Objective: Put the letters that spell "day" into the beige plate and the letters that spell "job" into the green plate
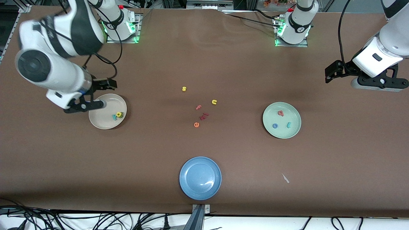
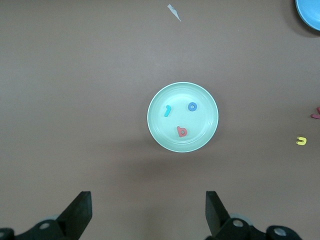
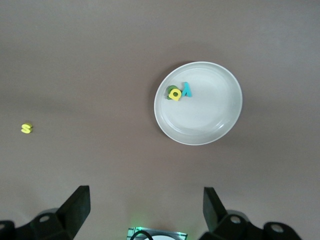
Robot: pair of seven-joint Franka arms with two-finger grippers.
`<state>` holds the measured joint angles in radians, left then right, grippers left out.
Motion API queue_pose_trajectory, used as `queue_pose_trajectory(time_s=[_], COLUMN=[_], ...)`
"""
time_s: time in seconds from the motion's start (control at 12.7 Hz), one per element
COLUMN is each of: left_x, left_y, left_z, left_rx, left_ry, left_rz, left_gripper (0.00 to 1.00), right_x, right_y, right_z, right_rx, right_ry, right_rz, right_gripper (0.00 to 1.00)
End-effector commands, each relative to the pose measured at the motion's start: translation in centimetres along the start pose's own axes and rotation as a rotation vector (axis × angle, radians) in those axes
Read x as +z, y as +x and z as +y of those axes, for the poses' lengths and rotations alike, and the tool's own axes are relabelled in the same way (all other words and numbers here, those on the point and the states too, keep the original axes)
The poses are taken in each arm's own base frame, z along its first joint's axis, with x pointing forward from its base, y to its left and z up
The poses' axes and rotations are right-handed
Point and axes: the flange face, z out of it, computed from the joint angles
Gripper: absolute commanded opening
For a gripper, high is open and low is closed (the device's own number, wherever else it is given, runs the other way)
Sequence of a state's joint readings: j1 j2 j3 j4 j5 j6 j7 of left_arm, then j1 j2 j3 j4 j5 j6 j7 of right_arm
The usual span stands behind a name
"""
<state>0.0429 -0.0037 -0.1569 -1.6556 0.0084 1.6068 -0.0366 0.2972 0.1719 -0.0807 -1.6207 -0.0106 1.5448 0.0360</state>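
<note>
Already, the letters that spell "day" (image 1: 117,115) are lying in the beige plate (image 1: 102,123) beneath the right gripper (image 1: 83,106), wide open, empty; the letters that spell "job" (image 1: 281,119) are resting in the green plate (image 1: 295,127), near the left gripper (image 1: 332,74), likewise open, empty.

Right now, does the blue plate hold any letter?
No, the blue plate lies bare; the front view shows no letter in it.

There were three plates: one beige plate (image 1: 96,123), one green plate (image 1: 295,129), one blue plate (image 1: 200,178). Foam letters numbered eleven: three in the beige plate (image 1: 117,115), three in the green plate (image 1: 281,119), and five loose on the table (image 1: 201,110), namely two yellow, one pink, one orange, one dark red. One small pale scrap (image 1: 285,178) lay apart.
</note>
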Motion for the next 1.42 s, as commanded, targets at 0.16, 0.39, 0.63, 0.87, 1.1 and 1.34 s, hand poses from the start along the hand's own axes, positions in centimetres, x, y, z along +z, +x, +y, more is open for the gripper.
queue_pose_trajectory(time_s=[0.16,0.39,0.63,0.87,1.1,1.34], left_x=[-0.5,-0.6,-0.6,-0.6,-0.6,-0.6], left_y=[0.0,-0.1,-0.1,-0.1,-0.1,-0.1], left_z=[0.2,0.3,0.3,0.3,0.8,1.1], left_rx=[0.009,0.01,0.012,0.012,0.02,0.023], left_ry=[0.028,0.029,0.029,0.029,0.029,0.029], left_rz=[-0.003,-0.001,-0.001,-0.001,-0.001,-0.002], left_gripper=[1.0,1.0,1.0,1.0,1.0,1.0], right_x=[-4.3,-6.0,-6.8,-6.9,-6.7,-6.9], right_y=[-5.4,-6.6,-6.8,-6.5,-6.1,-5.6], right_z=[3.3,6.0,8.4,9.5,9.7,10.0], right_rx=[-0.013,-0.011,0.042,0.084,0.087,0.089], right_ry=[0.005,0.013,0.022,0.025,0.031,0.021], right_rz=[0.016,0.034,0.058,0.088,0.093,0.136], right_gripper=[1.0,1.0,1.0,1.0,1.0,1.0])
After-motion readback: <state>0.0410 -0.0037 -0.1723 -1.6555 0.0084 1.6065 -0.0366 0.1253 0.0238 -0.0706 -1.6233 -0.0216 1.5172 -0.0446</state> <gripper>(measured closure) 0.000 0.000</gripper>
